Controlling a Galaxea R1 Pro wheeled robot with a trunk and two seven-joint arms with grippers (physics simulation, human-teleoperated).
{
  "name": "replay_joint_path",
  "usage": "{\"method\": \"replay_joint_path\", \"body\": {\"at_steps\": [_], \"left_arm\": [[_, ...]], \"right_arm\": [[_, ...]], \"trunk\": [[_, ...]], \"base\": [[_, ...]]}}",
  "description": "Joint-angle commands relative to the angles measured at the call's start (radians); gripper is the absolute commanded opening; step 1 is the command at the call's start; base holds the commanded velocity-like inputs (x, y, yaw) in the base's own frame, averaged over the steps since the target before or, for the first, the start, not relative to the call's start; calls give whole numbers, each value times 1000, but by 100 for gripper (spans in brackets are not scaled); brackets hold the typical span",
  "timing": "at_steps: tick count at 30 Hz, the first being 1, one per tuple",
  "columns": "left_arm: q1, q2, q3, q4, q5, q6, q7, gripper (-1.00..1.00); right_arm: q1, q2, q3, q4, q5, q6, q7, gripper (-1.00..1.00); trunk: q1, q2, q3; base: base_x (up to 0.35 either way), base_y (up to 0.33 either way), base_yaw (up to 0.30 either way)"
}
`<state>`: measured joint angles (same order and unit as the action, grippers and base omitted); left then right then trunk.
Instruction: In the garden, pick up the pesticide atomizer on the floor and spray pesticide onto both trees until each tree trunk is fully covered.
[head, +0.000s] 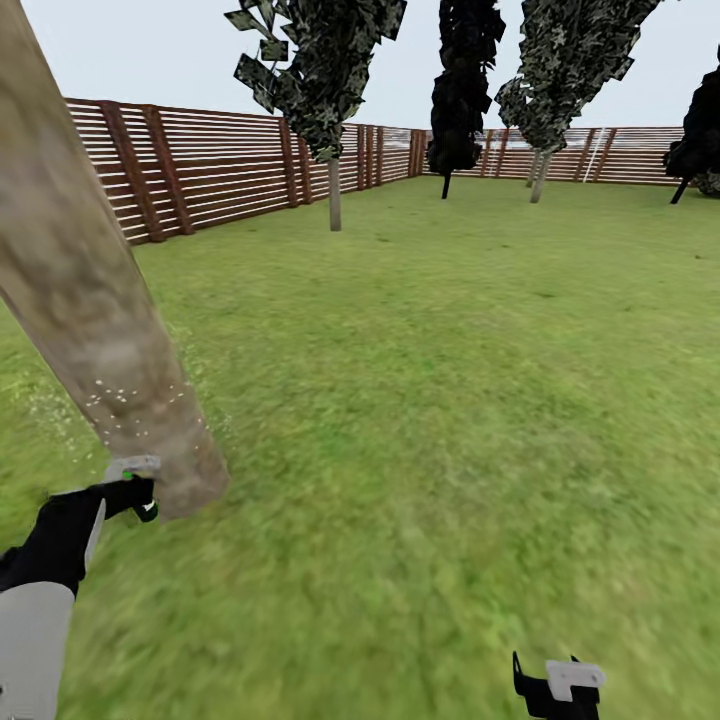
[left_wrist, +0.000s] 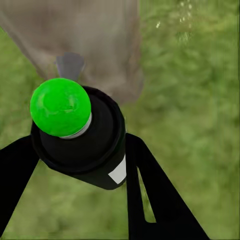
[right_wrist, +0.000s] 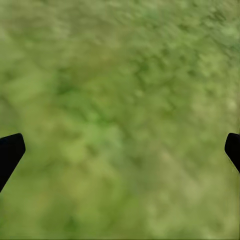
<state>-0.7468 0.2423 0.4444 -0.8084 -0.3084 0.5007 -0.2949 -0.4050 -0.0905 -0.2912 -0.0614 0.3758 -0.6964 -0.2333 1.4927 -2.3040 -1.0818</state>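
Currently | small dark green-capped pesticide atomizer (left_wrist: 80, 137) clamped in left gripper (head: 135, 490), beside thick grey-brown tree trunk (head: 95, 300) | white pesticide specks (head: 120, 395) seen low; coverage judged partial, second tree left | right gripper (head: 560, 685) spread, empty

green-topped atomizer (left_wrist: 80, 137) beside speckled trunk (head: 95, 320).

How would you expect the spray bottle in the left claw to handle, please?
The spray bottle looks rigid, so probably stiff. Its round body could twist or slip between the left claw's fingers. It appears small, so likely light.
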Motion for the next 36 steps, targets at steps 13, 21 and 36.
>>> {"method": "replay_joint_path", "body": {"at_steps": [13,21,36], "left_arm": [[120,-25,123,92,2,-252,166,-100],[121,-35,123,98,3,-252,169,-100],[121,-33,125,89,4,-254,173,-100]], "right_arm": [[0,2,1,0,2,0,-1,100],[0,0,0,0,0,0,-1,100],[0,0,0,0,1,0,-1,100]], "trunk": [[0,0,0],[0,0,0],[0,0,0]], "base": [[14,-14,202],[213,-194,11],[90,-245,19]]}}
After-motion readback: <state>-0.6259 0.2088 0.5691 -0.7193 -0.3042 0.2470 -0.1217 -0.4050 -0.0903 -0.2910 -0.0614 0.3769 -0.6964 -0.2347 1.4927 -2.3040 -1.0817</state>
